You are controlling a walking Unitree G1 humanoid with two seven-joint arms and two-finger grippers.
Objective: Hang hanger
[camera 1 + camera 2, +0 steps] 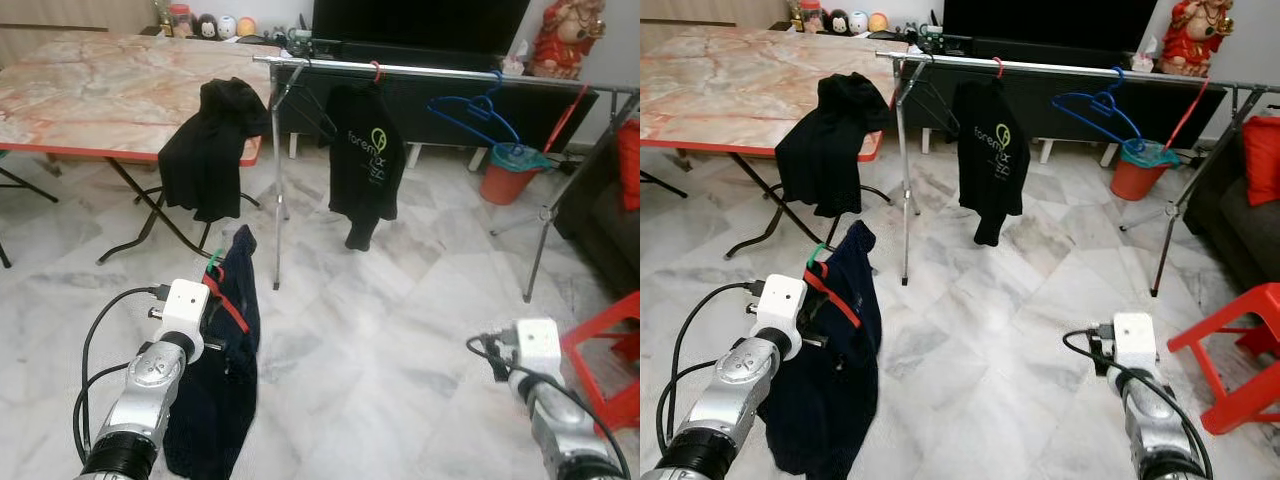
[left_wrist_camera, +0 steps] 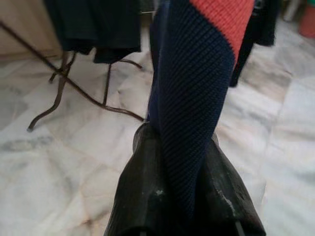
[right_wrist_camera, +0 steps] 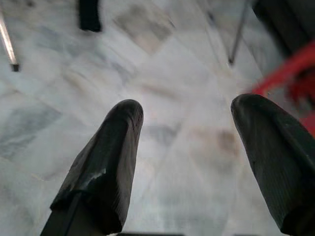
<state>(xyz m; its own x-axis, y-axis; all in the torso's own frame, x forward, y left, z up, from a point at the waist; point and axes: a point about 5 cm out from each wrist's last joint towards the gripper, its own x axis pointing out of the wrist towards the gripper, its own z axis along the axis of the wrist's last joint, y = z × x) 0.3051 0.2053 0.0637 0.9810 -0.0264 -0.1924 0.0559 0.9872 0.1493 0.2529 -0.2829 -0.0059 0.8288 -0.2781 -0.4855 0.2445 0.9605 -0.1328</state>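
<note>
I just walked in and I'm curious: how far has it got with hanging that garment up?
Picked up: the left end effector is shut on the navy garment, which hangs from a green hanger. In hand: carrying it, well short of the rack. Left: hooking it on the rail, near the black shirt and the bare blue hanger. The right end effector is open, empty.

White marble floor (image 1: 380,330) under a folding table (image 1: 90,90), clothes rack (image 1: 440,72), orange bin (image 1: 508,172), red stool (image 1: 610,355)
</note>
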